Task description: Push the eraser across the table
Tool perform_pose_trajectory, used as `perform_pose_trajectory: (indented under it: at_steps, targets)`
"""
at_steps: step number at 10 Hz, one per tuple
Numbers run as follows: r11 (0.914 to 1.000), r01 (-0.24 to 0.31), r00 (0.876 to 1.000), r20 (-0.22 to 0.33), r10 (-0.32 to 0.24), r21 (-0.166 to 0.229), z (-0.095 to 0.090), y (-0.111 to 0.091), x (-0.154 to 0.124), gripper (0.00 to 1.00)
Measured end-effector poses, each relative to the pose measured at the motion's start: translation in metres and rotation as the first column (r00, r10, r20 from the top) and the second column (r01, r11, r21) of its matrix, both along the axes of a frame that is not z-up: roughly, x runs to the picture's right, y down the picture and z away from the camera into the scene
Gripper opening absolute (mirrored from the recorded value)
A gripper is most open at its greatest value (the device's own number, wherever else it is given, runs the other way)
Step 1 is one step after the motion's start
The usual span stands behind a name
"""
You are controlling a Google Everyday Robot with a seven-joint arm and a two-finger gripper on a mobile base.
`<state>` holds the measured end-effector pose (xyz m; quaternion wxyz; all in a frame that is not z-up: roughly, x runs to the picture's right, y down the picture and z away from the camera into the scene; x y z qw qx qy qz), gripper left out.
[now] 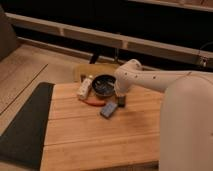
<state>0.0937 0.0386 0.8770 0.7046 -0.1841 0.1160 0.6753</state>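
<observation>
Pincer [120, 94]: hanging low over the far side of the bench [100, 140], right at the eraser, seemingly placed for pushing; its state I cannot tell
Eraser [121, 102]: lying flat just beside the block [109, 109], near the bowl [103, 84]

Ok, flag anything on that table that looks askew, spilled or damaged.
Nothing looks spilled or broken. The white bottle-like item seems to lie on its side beside the dark bowl, and the blue-grey block sits skewed to the table's plank seams. The gripper is low by the eraser, right of the bowl.
</observation>
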Motion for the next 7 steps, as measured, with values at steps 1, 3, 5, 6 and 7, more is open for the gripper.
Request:
perform_pose_trajectory:
  at_steps: [1,3,5,6,7]
  targets:
    - [1.0,0.003,1.0,0.016,-0.003,-0.002,0.001,0.004,0.001,0.02]
    - [0.9994,0.02,0.999,0.049,-0.019,-0.029,0.007,0.018,0.007,0.02]
    - [0.997,0.061,0.995,0.084,-0.057,-0.046,0.014,0.021,0.009,0.02]
    - [0.9947,0.089,0.991,0.105,-0.083,-0.052,0.017,0.019,0.008,0.02]
    - [0.9917,0.115,0.987,0.121,-0.108,-0.056,0.019,0.016,0.008,0.02]
